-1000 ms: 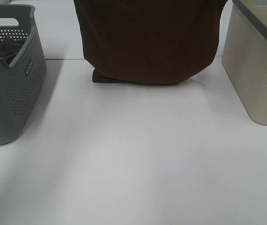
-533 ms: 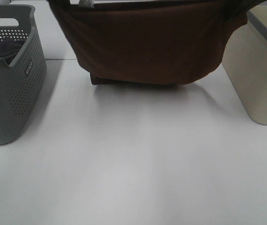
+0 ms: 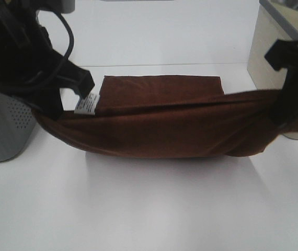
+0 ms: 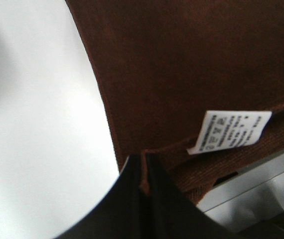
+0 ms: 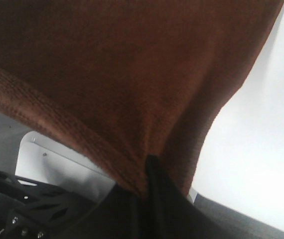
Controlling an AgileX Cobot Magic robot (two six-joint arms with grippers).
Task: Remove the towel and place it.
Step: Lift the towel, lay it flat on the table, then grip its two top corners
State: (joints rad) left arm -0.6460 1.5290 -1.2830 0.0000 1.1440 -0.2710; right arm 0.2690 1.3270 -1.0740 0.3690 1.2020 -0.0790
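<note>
The dark brown towel (image 3: pixel 170 123) is stretched between my two grippers well above the white table (image 3: pixel 149 209). Its far part lies flat on the table and its near fold sags to the surface. My left gripper (image 3: pixel 60 107) is shut on the towel's left corner, beside the small white tag (image 3: pixel 86 103). The left wrist view shows the tag (image 4: pixel 230 130) and the gripper (image 4: pixel 143 172) pinching the hem. My right gripper (image 3: pixel 286 116) is shut on the right corner. The right wrist view shows the towel (image 5: pixel 122 79) bunched between the gripper's (image 5: pixel 146 172) fingers.
A grey perforated basket (image 3: pixel 2 130) stands at the left edge behind my left arm. A beige bin (image 3: pixel 266 49) with a grey rim stands at the back right behind my right arm.
Both grippers have come down into view, lowering the towel from hanging at the back to lying partly flat on the table, and have spread it wider.
</note>
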